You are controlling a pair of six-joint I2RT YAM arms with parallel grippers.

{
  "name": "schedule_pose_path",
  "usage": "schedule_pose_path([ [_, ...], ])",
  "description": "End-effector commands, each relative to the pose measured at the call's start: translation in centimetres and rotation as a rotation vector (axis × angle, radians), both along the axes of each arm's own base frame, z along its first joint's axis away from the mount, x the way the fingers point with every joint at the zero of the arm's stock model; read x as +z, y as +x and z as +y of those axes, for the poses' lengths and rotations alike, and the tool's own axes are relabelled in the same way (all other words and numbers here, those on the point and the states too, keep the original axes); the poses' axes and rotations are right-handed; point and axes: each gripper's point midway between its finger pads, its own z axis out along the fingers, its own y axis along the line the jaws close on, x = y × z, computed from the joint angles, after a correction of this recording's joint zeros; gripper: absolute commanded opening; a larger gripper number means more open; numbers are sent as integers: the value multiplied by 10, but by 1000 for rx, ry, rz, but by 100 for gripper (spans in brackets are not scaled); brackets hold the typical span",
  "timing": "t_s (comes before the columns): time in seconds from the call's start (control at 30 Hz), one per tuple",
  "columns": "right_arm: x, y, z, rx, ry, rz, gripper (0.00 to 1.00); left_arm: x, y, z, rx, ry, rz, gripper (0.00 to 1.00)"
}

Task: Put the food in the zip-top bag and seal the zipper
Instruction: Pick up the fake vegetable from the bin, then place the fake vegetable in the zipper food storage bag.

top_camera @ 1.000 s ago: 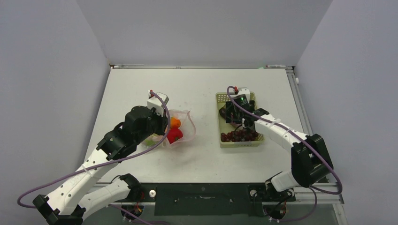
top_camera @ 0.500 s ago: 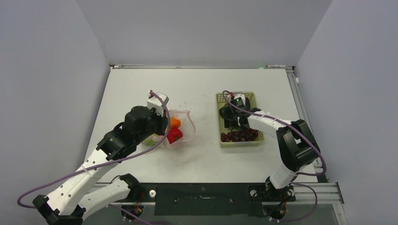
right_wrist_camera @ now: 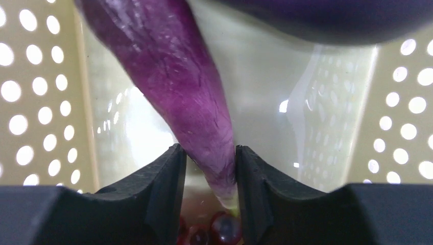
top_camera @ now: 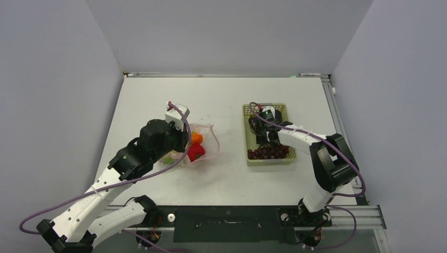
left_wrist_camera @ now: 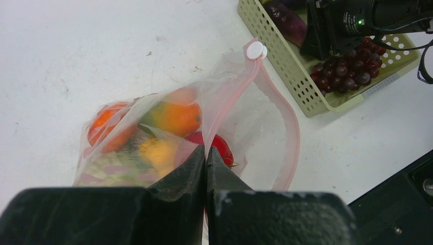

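While the left hand (left_wrist_camera: 206, 153) is pinched fully closed on the pink-red zipper (left_wrist_camera: 293, 138) edge of the zip-top bag (left_wrist_camera: 255, 117), the bag's mouth gapes towards the right, its strip curving out in a loop that ends at a white slider tab (left_wrist_camera: 255, 50). Inside, against the crinkled plastic, lie a mango, an orange further in, a red tomato (left_wrist_camera: 222, 145) nearest the mouth and a yellow pepper (left_wrist_camera: 155, 153) just ahead of the fingers. From above, the bag lies left of centre on the white bench (top_camera: 158, 100), well in from the left wall. A strip of bare bench separates it from the pale yellow-green basket (top_camera: 248, 110), which stands right of centre, apart from the right edge, with broad bench behind both towards the back wall. The right hand (right_wrist_camera: 208, 153) reaches down into the basket, its two black fingers pressed against either side of the narrow end of the dark purple eggplant (right_wrist_camera: 178, 76), close to the perforated walls on both sides. Dark red grapes (left_wrist_camera: 347, 74) fill the basket's near end, just beneath that hand.
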Motion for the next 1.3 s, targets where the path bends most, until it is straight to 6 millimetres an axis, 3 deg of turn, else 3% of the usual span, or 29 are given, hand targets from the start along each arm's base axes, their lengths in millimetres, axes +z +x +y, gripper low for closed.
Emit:
schedule_pose_path([
  [0.0, 28, 17, 6, -9, 41, -83, 33, 14, 3, -3, -2, -41, -36, 0],
  [0.17, 43, 20, 2, -27, 40, -126, 24, 14, 3, -3, -2, -41, -36, 0],
  [0.7, 143, 21, -1, -87, 146, -423, 22, 15, 3, -3, -3, -44, -36, 0],
  [1.0, 190, 1, 28, 17, 219, -502, 22, 15, 3, -3, -2, -45, -35, 0],
  [1.27, 222, -34, 66, 238, 223, -537, 23, 15, 3, -2, 2, -46, -37, 0],
])
